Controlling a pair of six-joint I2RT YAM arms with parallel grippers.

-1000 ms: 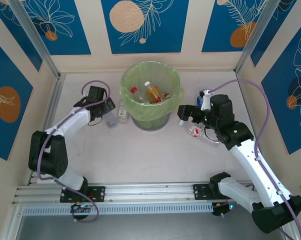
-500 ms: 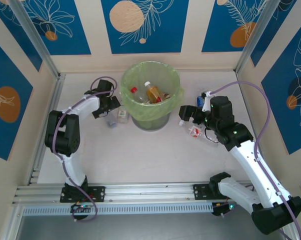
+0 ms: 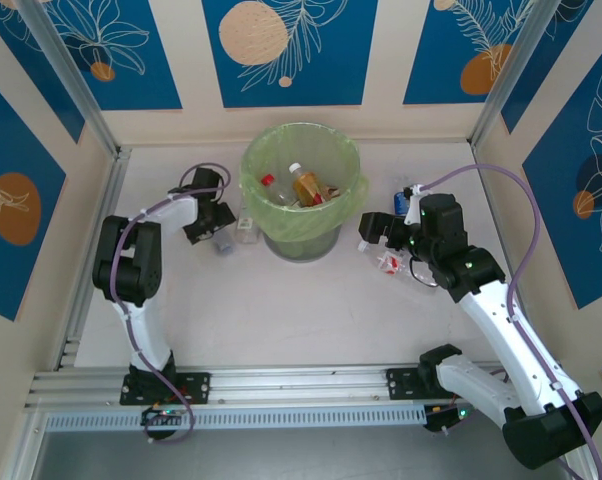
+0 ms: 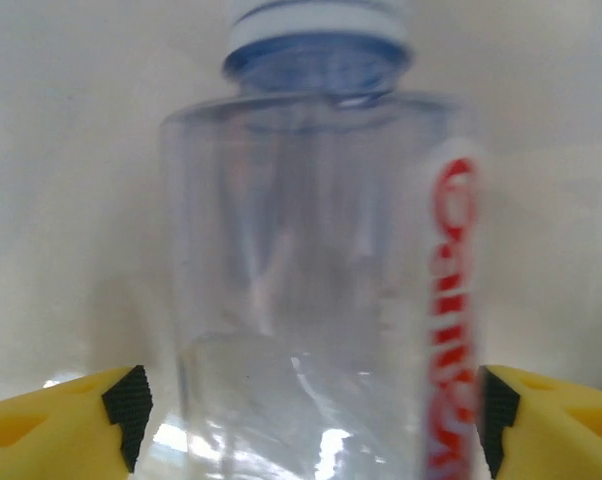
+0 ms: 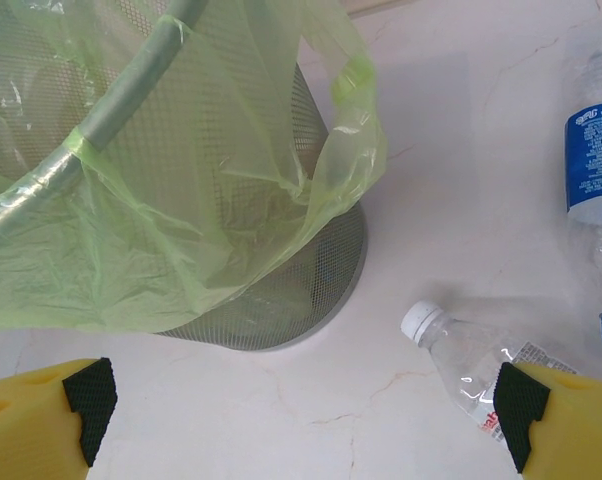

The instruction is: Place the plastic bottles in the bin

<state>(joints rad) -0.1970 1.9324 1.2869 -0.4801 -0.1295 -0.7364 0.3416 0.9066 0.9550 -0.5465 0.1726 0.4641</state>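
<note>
Fingers (image 4: 51, 425) of the left gripper (image 4: 311, 405) stand on either side of a clear bottle (image 4: 311, 250). A sliver of table shows between the left pad and the bottle wall. The right pad sits just beside or against the red lettering; I cannot tell which. The jaws straddle the bottle without clamping it. The right gripper (image 5: 296, 400) hovers beside the bin with its jaws spread wide and nothing between them.

From above, the bin (image 3: 249, 185) stands at the middle back of the table, lined with a green bag. It already holds several bottles, among them an amber bottle (image 3: 306, 184) with a white cap.

4 bottles are outside it. The straddled one lies on its side left of the bin, with a second small bottle (image 3: 246, 231) just beside the bin's wall. On the right, a blue-label bottle (image 5: 593, 160) lies on the table. Nearer the right gripper lies a white-capped bottle (image 5: 471, 370), close to the right fingertip.

The step in hand looks like the grasp on the left bottle. Next, the jaws must close on the body, firmly enough to hold but not to crush the thin wall. The bottle must then rise above the rim, which is taller than it, travel right over the opening and be let go. The right gripper would need to drop and line up across the white-capped bottle's body.
</note>
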